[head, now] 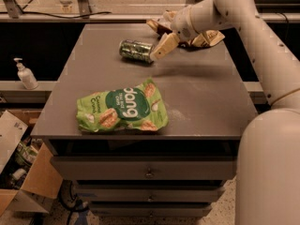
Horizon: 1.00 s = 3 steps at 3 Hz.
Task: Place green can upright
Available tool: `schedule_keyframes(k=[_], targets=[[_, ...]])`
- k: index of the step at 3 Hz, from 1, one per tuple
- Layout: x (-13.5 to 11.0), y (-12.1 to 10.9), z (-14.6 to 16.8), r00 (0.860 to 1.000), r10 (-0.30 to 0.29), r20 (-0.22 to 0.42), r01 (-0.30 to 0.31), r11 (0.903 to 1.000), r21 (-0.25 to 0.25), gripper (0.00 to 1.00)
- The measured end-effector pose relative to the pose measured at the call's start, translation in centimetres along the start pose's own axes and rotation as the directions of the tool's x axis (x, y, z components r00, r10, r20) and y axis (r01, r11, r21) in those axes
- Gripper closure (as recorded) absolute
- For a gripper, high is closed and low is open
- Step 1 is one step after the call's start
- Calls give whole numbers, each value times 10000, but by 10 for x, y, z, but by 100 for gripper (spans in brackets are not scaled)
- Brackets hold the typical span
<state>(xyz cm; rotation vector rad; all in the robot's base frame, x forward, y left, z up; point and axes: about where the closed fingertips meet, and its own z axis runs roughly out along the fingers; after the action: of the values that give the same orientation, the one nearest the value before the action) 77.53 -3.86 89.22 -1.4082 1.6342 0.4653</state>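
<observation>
At the far part of the table [201,93], the gripper [161,47], pointed down and to the left, low over the tabletop. Carried on a thick white arm [243,27] coming in from the upper right. Released or clenched: released, wide open. Nothing plainly grasped.

Right at its tip, the green can [136,50], lying on its side near the far edge, long axis running left to right, silvery end toward the gripper. Touching or only just beside: cannot tell.

Behind the gripper and a little to the right, a brown crinkled packet [204,37], partly hidden by the wrist.

Nearer the front edge, well apart from the can, a flat bright-green snack bag [123,108], lying face up with white lettering.

Under the tabletop, a stack of grey drawers [147,168].

Off to the left, on a low ledge, a white soap pump bottle [26,74], upright. Lower left on the floor, an open cardboard box [23,182].
</observation>
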Motion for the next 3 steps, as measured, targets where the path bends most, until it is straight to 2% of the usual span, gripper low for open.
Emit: schedule_keyframes(k=[1, 2, 3], targets=[[-17, 5, 17, 9947, -556, -862, 521, 9977, -424, 0], [-34, 12, 33, 9795, -1032, -1729, 874, 9914, -971, 0], [-42, 21, 51, 9586, -1339, -2512, 974, 9835, -1526, 0]])
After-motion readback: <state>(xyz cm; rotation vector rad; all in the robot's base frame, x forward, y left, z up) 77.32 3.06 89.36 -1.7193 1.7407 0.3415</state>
